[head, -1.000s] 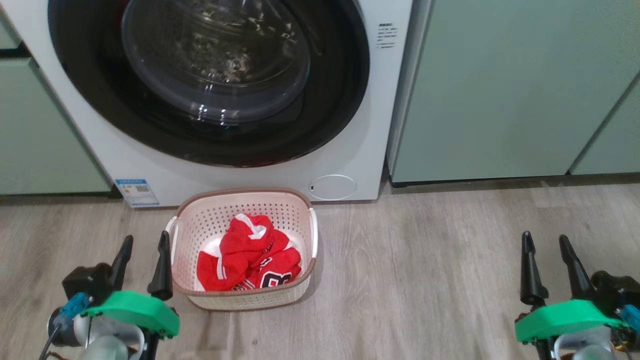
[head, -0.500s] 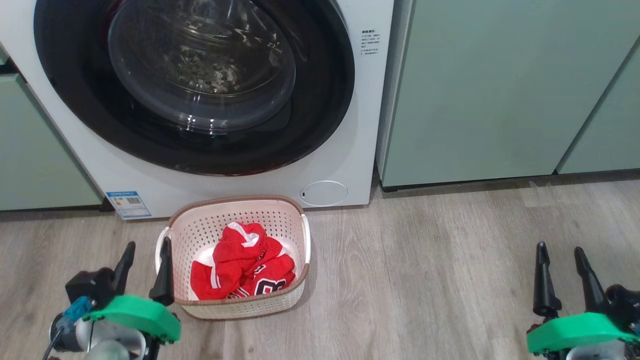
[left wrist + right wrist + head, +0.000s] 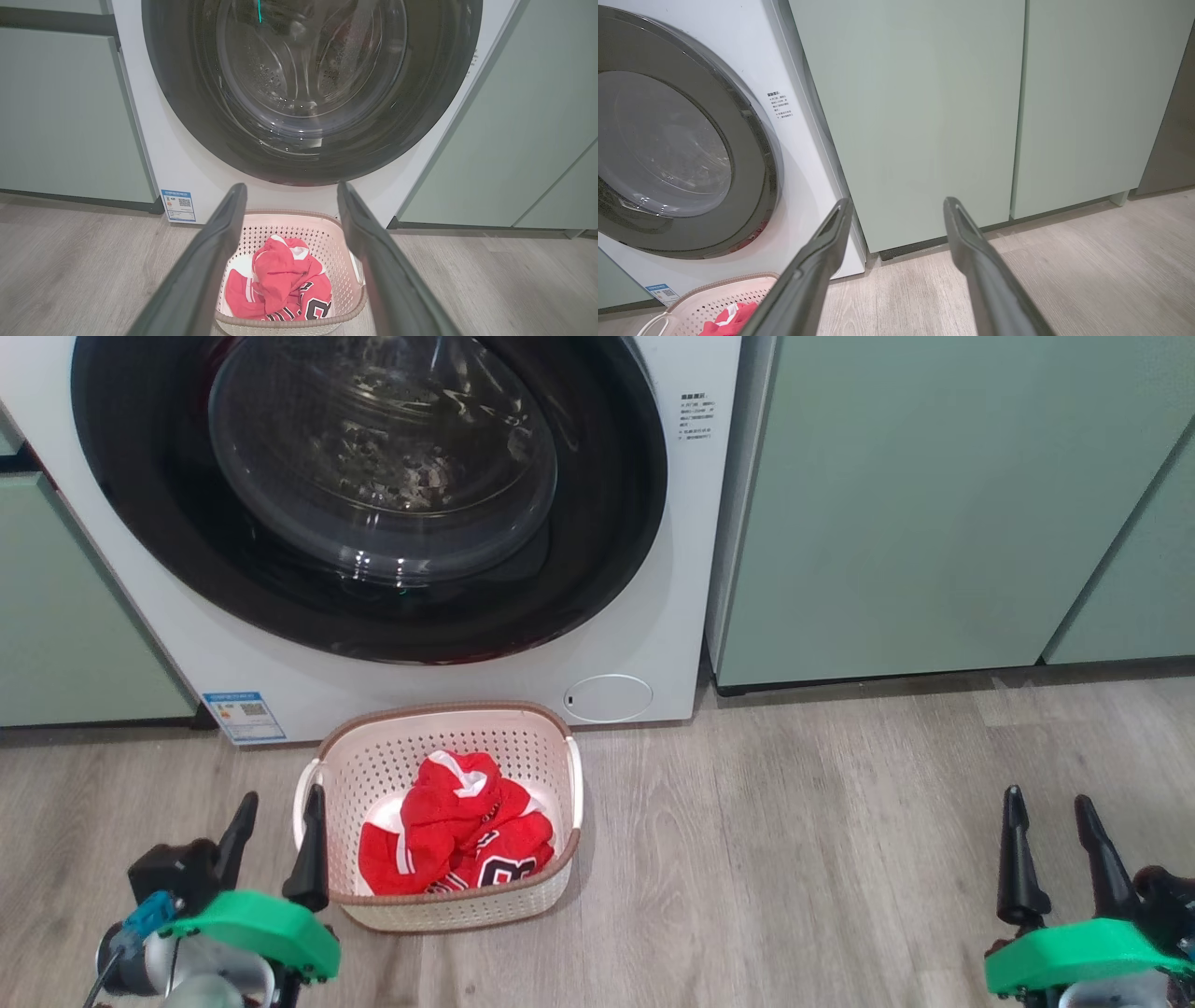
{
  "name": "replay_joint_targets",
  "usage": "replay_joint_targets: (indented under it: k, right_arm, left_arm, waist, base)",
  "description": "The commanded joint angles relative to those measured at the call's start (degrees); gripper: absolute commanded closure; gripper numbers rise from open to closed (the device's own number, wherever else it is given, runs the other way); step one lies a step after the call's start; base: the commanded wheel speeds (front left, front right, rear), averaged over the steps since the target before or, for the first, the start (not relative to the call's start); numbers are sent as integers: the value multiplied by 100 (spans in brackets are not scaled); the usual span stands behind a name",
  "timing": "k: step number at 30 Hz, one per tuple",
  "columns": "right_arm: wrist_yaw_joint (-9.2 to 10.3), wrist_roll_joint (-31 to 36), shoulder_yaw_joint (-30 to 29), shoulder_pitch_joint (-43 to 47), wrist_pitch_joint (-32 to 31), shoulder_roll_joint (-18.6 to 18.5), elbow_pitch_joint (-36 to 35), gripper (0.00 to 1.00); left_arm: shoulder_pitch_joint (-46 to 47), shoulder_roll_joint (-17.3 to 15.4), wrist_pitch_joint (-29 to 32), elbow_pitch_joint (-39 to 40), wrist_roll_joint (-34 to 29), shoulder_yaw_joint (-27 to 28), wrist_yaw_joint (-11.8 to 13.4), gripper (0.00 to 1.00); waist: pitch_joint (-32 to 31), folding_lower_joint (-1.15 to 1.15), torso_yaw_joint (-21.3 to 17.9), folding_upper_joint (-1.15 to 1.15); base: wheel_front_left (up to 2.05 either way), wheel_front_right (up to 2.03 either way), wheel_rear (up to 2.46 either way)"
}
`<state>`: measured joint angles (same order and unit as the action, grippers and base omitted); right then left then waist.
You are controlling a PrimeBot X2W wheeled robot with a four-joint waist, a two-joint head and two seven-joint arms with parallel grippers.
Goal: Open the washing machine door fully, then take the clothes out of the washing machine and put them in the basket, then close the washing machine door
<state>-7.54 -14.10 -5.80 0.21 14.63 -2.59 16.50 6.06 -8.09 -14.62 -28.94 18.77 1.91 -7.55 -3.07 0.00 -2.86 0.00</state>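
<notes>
The white washing machine [image 3: 653, 616] [image 3: 187, 177] [image 3: 794, 154] faces me, and its round black-rimmed door [image 3: 373, 495] [image 3: 308, 88] [image 3: 668, 144] lies shut against the front. On the floor before it stands the cream basket [image 3: 439, 905] [image 3: 289, 322] [image 3: 710, 294], holding the red clothes [image 3: 457, 831] [image 3: 280, 284] [image 3: 728, 322]. My left gripper [image 3: 280, 812] [image 3: 289, 193] is open just left of the basket, nothing between its fingers. Far off at the lower right, my right gripper [image 3: 1050, 807] [image 3: 896, 205] is open and empty over bare floor.
Pale green cabinets [image 3: 934, 504] [image 3: 65, 616] [image 3: 952, 107] flank the machine on both sides. A small round white service flap [image 3: 607, 698] sits low on the machine's front. Wood-look floor [image 3: 794, 859] stretches between basket and right gripper.
The head camera has shifted, so the whole picture sits lower and a little left compared with a second ago. Both grippers stay open and low; door and clothes unchanged.
</notes>
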Motion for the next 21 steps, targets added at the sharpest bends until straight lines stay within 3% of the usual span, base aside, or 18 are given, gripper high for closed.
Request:
replay_joint_targets:
  k: [1, 2, 3, 9, 21]
  right_arm:
    - [5, 11, 137, -133, 37, -29, -215, 0]
    - [5, 11, 137, -135, 37, -29, -216, 0]
    - [0, -1, 0, -1, 0, 0, 0, 100]
    - [-1, -18, 4, 132, -9, 59, 539, 100]
    - [0, -766, -7, 55, -215, 51, 467, 100]
  left_arm:
    - [227, -150, -38, 156, 29, 166, 7, 0]
    - [229, -153, -38, 157, 38, 163, 7, 0]
    - [1, -4, 0, 2, 4, -19, 0, 100]
    - [-387, 190, 14, -443, 22, -91, 0, 100]
    - [-345, 222, 223, -261, 723, -31, 1, 100]
  waist:
    - [1, 0, 2, 0]
    - [2, 0, 4, 0]
    - [1, 0, 5, 0]
    - [3, 0, 7, 0]
    - [34, 0, 34, 0]
  base:
    - [0, 0, 0]
    - [0, 0, 0]
    - [0, 0, 0]
    - [0, 0, 0]
    - [0, 0, 0]
